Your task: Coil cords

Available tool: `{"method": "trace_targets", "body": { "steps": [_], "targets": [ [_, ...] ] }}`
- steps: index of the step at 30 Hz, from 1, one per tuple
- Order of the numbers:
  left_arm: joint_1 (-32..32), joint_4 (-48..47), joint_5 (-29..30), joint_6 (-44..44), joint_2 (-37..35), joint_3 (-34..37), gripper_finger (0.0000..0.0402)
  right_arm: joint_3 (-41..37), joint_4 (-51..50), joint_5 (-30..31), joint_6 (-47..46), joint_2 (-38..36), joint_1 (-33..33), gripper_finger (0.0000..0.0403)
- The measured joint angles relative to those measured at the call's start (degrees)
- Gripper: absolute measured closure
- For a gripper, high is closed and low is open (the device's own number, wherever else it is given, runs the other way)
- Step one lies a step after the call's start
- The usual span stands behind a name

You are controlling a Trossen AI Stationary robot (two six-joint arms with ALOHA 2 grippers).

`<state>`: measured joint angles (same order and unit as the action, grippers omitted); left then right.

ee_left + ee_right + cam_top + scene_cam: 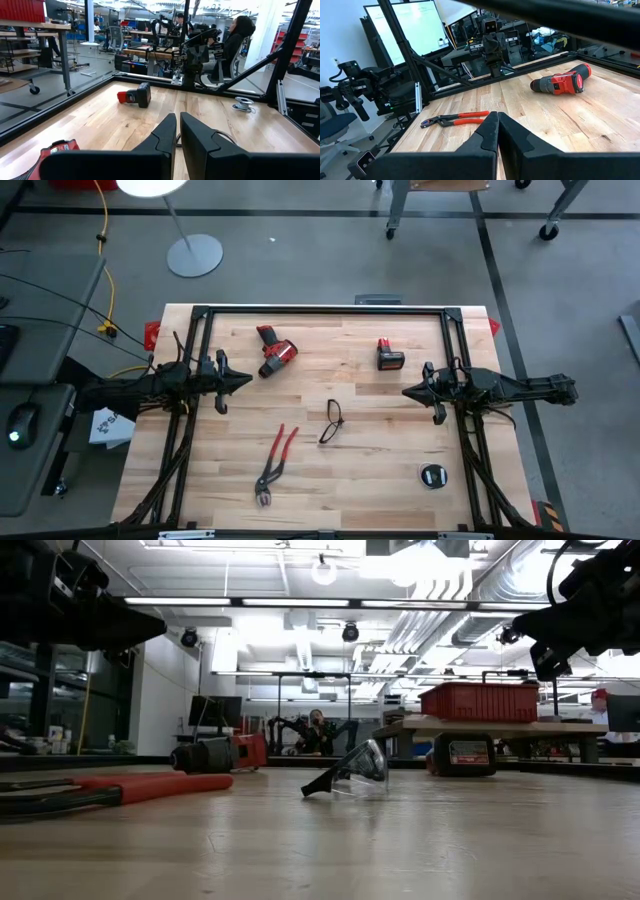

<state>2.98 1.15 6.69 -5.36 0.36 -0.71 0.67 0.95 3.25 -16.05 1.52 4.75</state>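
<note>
Surface: pale wooden butcher-block surface [380, 480] inside a black frame, filling the middle of the high view; grey floor around it.
Left gripper: left gripper [247, 381] hangs above the left edge of the surface, at centre left of the high view, pointing inward; its fingers [165, 131] stand almost together with only a thin slit between them, holding nothing.
Right gripper: right gripper [405, 391] hangs above the right side, at centre right of the high view, pointing inward; its fingers [489, 131] are closed tip to tip with nothing between them.
Spool: small black round spool [433, 476] with white cord on it lies flat at the lower right of the high view, below the right arm and well apart from both grippers.
Drill: red and black drill [275, 353] lies at upper left of the surface, just beyond the left gripper.
Battery: red and black battery pack [389, 355] sits at upper centre right.
Glasses: safety glasses [331, 421] lie near the centre, between the two grippers.
Pliers: red-handled pliers [273, 463] lie at lower centre left.
Background: a person [235, 42] sits in a chair beyond the far edge in the left wrist view.
</note>
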Motion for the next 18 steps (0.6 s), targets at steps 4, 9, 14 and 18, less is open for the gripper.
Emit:
{"method": "trace_targets", "body": {
  "steps": [4,9,14,18],
  "targets": [
    [0.0,0.0,0.0,0.0,0.0,0.0,0.0381,0.0,0.0,0.0,0.0,0.0,0.0,0.0402],
    [0.0,0.0,0.0,0.0,0.0,0.0,0.0381,0.0,0.0,0.0,0.0,0.0,0.0,0.0402],
    [0.0,0.0,0.0,0.0,0.0,0.0,0.0381,0.0,0.0,0.0,0.0,0.0,0.0,0.0402],
    [0.0,0.0,0.0,0.0,0.0,0.0,0.0381,-0.1,2.0,1.2,1.8,0.1,-0.1,0.0402]
  ]
}}
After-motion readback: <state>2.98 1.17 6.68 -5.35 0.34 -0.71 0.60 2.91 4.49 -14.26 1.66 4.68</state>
